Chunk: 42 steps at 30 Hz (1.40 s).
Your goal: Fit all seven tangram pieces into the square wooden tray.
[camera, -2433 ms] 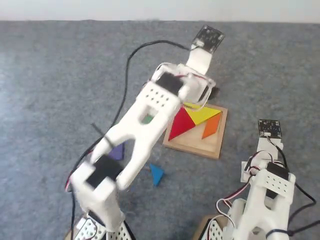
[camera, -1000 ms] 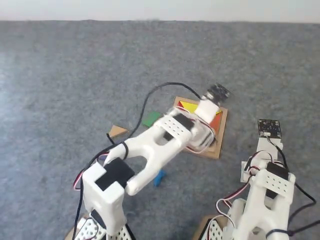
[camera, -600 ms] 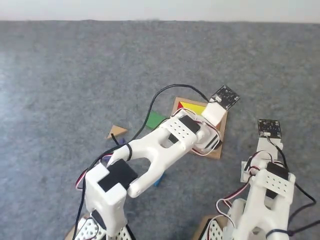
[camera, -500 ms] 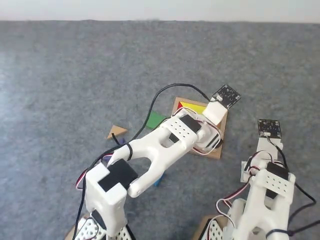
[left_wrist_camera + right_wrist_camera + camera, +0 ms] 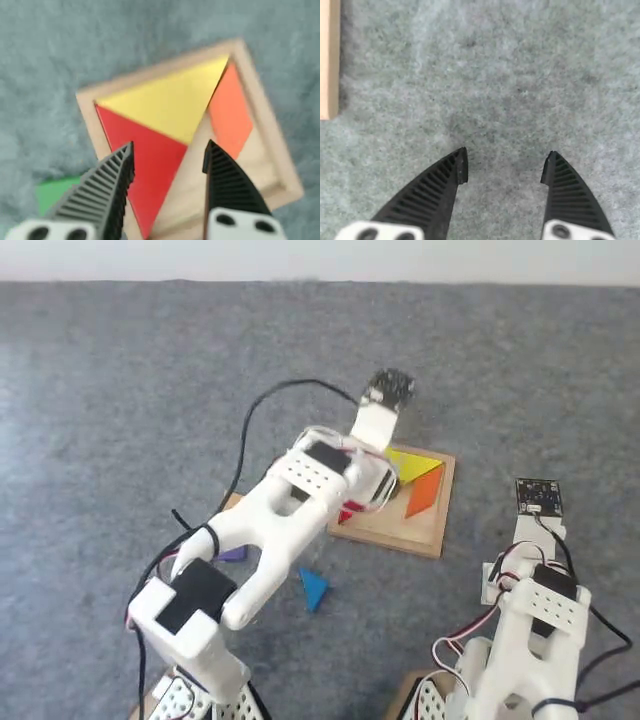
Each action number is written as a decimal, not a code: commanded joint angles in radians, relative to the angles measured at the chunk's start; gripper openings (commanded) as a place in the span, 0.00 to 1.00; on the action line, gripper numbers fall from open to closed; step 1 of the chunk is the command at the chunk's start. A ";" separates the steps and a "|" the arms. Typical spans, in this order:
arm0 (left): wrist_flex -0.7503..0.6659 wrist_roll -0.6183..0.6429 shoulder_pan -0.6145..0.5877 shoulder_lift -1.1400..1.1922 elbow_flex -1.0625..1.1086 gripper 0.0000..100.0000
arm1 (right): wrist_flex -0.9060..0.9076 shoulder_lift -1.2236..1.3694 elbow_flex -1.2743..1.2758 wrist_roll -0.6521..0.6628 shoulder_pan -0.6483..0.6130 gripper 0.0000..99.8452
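— Where are we in the job?

— Three pieces in, by my count. The red triangle, yellow triangle and orange piece lie flat in the wooden tray, and the rest of its floor is bare. My left gripper hangs over the red one, jaws spread, nothing between them.

— And the right?

— My right gripper is spread too, empty, above bare surface.

— Next?

— I'd call this a fetch. The green piece lies on the surface just outside the tray edge beside the red triangle. The blue triangle and purple piece lie nearer the arm bases. I need to swing the left arm off the tray and straddle green.
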 commanded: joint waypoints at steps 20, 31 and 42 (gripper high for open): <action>0.054 0.012 0.101 0.255 -0.285 0.21 | -0.016 -0.028 -0.003 0.011 -0.010 0.25; 0.057 -0.078 0.057 0.327 -0.397 0.21 | -0.015 -0.028 -0.003 0.011 -0.010 0.25; 0.129 -0.069 -0.061 0.137 -0.429 0.21 | -0.018 -0.028 -0.003 0.011 -0.010 0.25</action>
